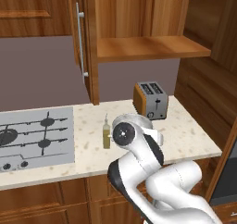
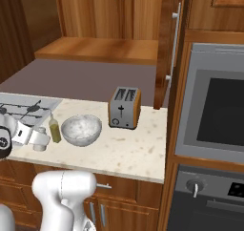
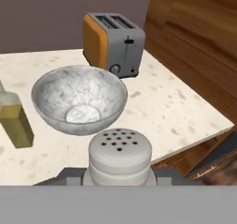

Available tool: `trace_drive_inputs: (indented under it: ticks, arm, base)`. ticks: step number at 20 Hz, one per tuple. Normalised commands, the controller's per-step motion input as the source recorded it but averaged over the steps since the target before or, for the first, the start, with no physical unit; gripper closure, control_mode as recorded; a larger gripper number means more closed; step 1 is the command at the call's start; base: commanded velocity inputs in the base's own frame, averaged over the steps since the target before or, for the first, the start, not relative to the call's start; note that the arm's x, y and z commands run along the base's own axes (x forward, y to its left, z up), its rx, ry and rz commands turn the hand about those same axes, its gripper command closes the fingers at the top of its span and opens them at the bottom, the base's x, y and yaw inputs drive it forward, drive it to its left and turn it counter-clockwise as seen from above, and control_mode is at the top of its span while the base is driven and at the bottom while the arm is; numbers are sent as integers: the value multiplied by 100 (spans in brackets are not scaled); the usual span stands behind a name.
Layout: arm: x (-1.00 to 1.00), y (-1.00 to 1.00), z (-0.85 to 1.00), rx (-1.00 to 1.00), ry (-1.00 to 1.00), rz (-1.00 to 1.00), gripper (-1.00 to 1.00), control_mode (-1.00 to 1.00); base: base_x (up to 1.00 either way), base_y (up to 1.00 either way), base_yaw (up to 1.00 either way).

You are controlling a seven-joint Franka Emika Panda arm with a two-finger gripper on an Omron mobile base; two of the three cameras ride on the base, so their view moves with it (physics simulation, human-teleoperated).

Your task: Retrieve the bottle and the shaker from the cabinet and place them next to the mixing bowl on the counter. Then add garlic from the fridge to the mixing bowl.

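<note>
Gripped the shaker (image 3: 119, 156) in the gripper (image 3: 119, 176), fingers closed against its two sides, perforated top facing up. Held it low over the near part of the counter (image 1: 194, 135), just in front of the mixing bowl (image 3: 79, 98); could not tell whether its base touched the stone yet.

Saw the bottle (image 3: 14, 123) standing upright on the counter just beside the bowl, on the hob side, close to it but apart. Saw nothing inside the bowl. Noted the toaster (image 3: 113, 42) beyond the bowl, towards the wall.

Found the cabinet (image 1: 148, 47) open above, its plank shelf bare, door swung aside.

Judged the task roughly halfway through: bottle fetched and placed, shaker out of the cabinet and brought to the bowl but not yet released. Judged what remained as follows: set the shaker down beside the bowl, let go and lift clear without knocking the nearby bottle, then drive to the fridge, take the garlic and drop it into the bowl. Made out no fridge and no garlic from here.
</note>
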Motion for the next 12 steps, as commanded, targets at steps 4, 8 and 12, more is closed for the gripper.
trace_drive_inputs:
  ticks: [4,8,12]
  arm:
    - [23,0,-60,0,-17,0,100,-100]
    - [18,-1,-52,0,-7,0,100,-100]
    - [20,-1,-55,0,-8,0,100,-100]
  base:
    - [0,0,0]
    - [0,0,0]
    - [0,0,0]
